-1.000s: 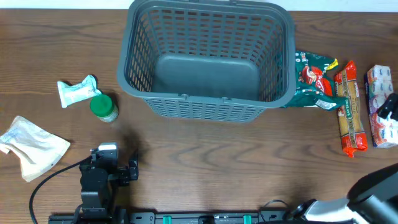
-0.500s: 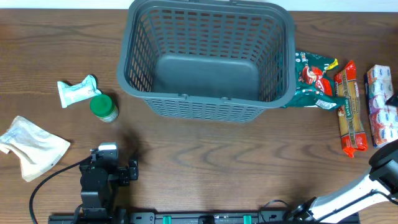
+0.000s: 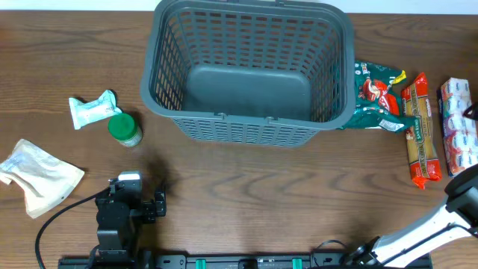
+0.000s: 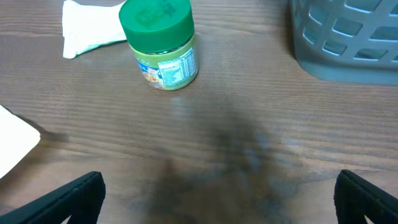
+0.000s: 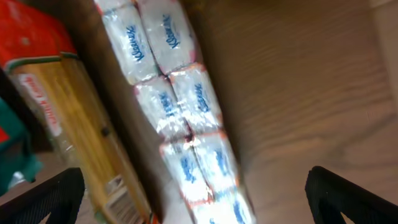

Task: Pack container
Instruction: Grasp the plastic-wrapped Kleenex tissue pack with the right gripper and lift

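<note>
Though still wide apart, right jaws now less far over tissue packs (image 5: 180,118).

Soft even light, faint shadows; right wrist view blurred, overhead sharp

We read "Kleenex" in blue script on several tissue packs (image 5: 177,109) directly ahead of the right gripper (image 5: 196,196). The label print on the green-lidded jar (image 4: 163,50) ahead of the left gripper (image 4: 221,193), and on the pasta packet (image 5: 74,124) beside the tissues, is not legible to us.
</note>
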You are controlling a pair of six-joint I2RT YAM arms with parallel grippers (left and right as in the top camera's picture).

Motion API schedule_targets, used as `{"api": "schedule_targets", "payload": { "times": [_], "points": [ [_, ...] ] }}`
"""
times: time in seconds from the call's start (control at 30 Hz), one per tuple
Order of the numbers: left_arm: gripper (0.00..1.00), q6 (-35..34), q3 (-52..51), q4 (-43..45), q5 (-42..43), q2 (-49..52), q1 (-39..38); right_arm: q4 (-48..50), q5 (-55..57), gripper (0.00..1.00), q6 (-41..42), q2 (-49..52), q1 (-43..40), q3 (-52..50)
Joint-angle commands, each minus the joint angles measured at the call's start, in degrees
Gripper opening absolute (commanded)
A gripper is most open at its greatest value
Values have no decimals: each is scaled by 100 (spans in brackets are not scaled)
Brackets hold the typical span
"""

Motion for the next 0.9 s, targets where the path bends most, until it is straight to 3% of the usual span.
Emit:
{"api": "schedule_targets", "payload": {
  "times": [0.0,0.53,0.6,0.67,0.77,0.8,0.83,0.87],
  "points": [
    [99,37,-48,0,-129,-35,35,94,-205,99,-258,286,-9,79],
    [99,37,-48,2,-129,-35,35,205,-459,98,-212,1421,57,76],
    [99,37,-48,0,-129,-35,35,216,-492,87,-210,1482,66,76],
    [99,37,-48,0,-129,-35,35,240,-496,66,-186,1517,68,76],
    [99,37,-48,0,-129,-35,35,260,-496,52,-120,1532,66,76],
    [98,37,-48,0,-129,-35,35,262,-494,42,-118,1532,66,76],
    [99,37,-48,0,-129,-35,35,251,-492,10,-120,1532,66,76],
    [99,37,-48,2,-129,-35,35,234,-492,1,-114,1532,66,76]
  ]
}}
